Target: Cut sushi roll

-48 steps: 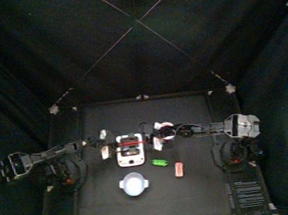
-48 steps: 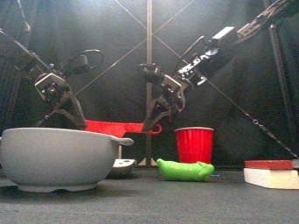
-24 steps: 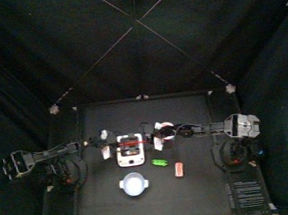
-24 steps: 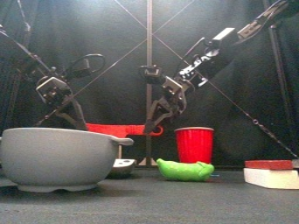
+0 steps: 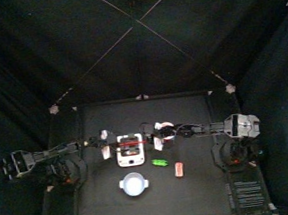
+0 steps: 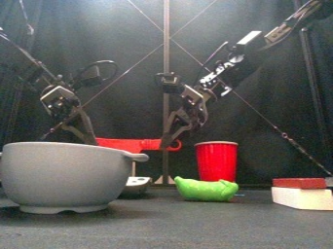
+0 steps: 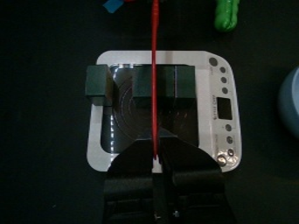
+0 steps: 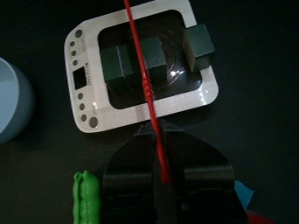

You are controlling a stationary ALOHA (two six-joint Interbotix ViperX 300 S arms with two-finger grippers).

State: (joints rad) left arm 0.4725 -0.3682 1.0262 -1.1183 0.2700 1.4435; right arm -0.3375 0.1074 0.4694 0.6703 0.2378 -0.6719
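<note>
Both grippers, left gripper (image 7: 156, 166) and right gripper (image 8: 158, 166), pinch 1 stiff red toy knife (image 7: 155, 79) over the sushi roll (image 7: 145, 86) at the white hot plate centre; the roll looks firm and rigid.

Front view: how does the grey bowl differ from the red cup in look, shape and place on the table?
The grey bowl is dull grey, while the red cup is bright red. The bowl is wide and low with rounded walls, while the cup is narrow and tapers toward its base. The bowl stands near the table's front edge, while the cup stands farther back. Both stand upright, mouths up.
</note>
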